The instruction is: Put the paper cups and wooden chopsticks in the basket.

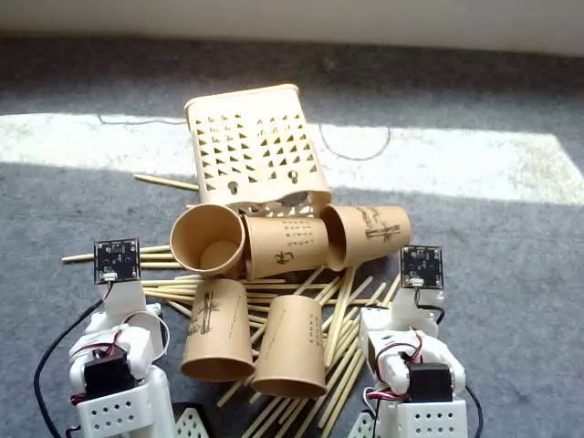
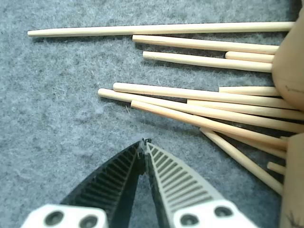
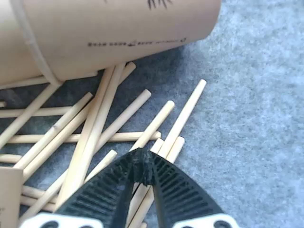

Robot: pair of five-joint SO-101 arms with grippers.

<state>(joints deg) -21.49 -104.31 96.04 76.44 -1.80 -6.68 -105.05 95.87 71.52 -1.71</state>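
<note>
**Basket** (image 1: 251, 151): cream perforated plastic, at the far side of the pile, tipped over with a slotted wall uppermost. Judged light and stiff, and likely to slide if nudged. Its near edge touches the far row of cups.

**Paper cups** (image 1: 285, 245): five, four lying on their sides and one standing mouth up. Three form a row just against the basket and two lie nearer the arms, on top of the sticks. One cup (image 3: 109, 33) lies beside the right arm's tips. Judged very light, thin-walled, easily crushed and prone to roll. The best hold is across the rim, one finger inside the mouth, with a gentle squeeze.

**Chopsticks** (image 1: 342, 319): many, plain wood, fanned under and around the cups. One lies alone beside the basket. Judged light, rigid, smooth and low to the surface. They are best taken near mid-length, singly, where a stick lies free of its neighbours (image 2: 199, 102).

**Left gripper** (image 2: 144, 142): jaws closed tip to tip, holding nothing, over bare carpet just short of the stick ends.

**Right gripper** (image 3: 141, 159): jaws closed, nothing held, tips over the ends of several sticks (image 3: 95, 128).

**Surface**: grey felt-like carpet (image 1: 511, 301), soft enough that a fingertip could get under a stick. A band of sunlight (image 1: 456, 164) crosses behind the basket, and a thin cable (image 1: 356, 151) lies in it.
</note>
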